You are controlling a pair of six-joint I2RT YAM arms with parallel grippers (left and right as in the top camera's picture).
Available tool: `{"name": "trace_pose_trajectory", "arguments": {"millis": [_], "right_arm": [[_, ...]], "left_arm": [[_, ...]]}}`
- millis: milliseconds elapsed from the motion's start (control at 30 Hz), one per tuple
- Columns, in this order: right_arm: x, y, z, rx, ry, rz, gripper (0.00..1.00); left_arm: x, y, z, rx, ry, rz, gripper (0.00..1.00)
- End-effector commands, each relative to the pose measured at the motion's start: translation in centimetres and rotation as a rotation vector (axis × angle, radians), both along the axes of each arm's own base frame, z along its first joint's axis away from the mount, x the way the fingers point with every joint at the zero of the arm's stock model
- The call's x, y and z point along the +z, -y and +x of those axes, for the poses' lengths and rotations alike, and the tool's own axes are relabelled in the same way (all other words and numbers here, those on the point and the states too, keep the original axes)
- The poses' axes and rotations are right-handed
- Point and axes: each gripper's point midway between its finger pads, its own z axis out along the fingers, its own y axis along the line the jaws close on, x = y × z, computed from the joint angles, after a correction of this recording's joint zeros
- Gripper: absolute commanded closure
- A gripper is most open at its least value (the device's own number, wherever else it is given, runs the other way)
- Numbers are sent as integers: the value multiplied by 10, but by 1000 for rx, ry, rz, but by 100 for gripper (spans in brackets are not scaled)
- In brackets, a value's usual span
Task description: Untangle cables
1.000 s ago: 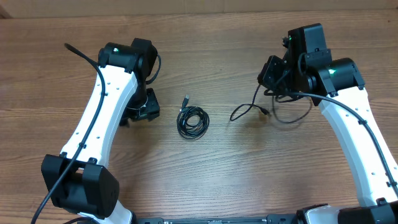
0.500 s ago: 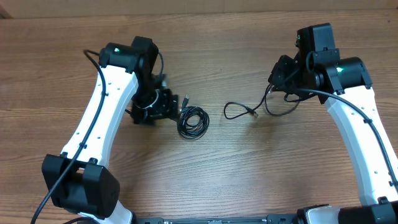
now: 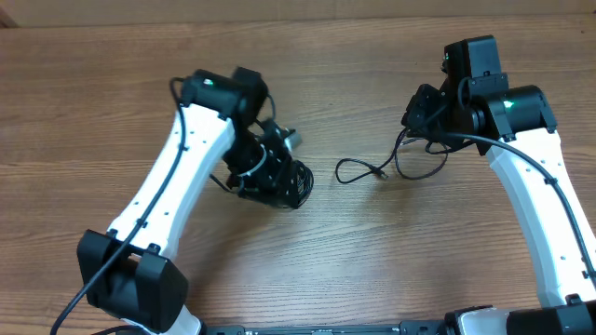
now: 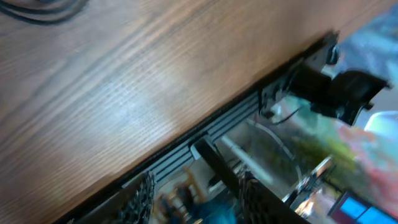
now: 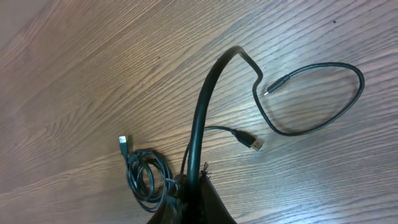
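Observation:
One of two black cables lies on the wooden table. A coiled cable (image 3: 300, 183) with a plug (image 5: 123, 143) shows at the lower left of the right wrist view (image 5: 146, 177). In the overhead view my left gripper (image 3: 277, 175) sits over the coil's left side and hides part of it. The left wrist view is blurred; my left gripper (image 4: 196, 194) has its fingers (image 4: 143, 196) apart with nothing between them. My right gripper (image 5: 196, 186) is shut on the other cable (image 5: 205, 106), which loops out over the table (image 3: 372, 172) to its small plug (image 5: 267, 92).
The table's near edge (image 4: 205, 127) and blurred clutter beyond it fill the lower left wrist view. Both white arms (image 3: 177, 186) (image 3: 535, 195) reach in from the front corners. Thick arm wiring hangs by the right wrist (image 3: 424, 163).
My left arm has swung right from beside the coil to over it, its jaws widening and then narrowing. The right arm shifted slightly right with its cable, then held still.

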Motion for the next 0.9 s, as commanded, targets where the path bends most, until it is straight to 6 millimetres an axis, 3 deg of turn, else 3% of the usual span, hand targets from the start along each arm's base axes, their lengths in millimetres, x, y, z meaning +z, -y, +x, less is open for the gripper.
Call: {"name": "trace_pose_trajectory", "arguments": {"millis": [0,200,300,533,600,767,867], "right_arm": [[17,13,4,-36,51,-9,96],[12,32,-2,-85,10,-16,96],[11,42,-3,-113,-4,-18,96],[8,60,-8,-160,-35,-17,96],[7,67,-8,-176,-38,-18,96],[9,72,-5,-191,-24,-17,96],[10,73,-2,-194,-10,-15,96]], "left_arm": [[-3,12,-12,-93,22,10,51],[6,31,-36,-117,-50,-27,52],[17,38,-43,-115,-76,-91,60],[69,30,-64,-87,64,-193,61],[88,15,-76,-39,153,-179,61],[97,-51,-69,329,361,130,60],[110,-82,-69,459,496,193,36]]}}
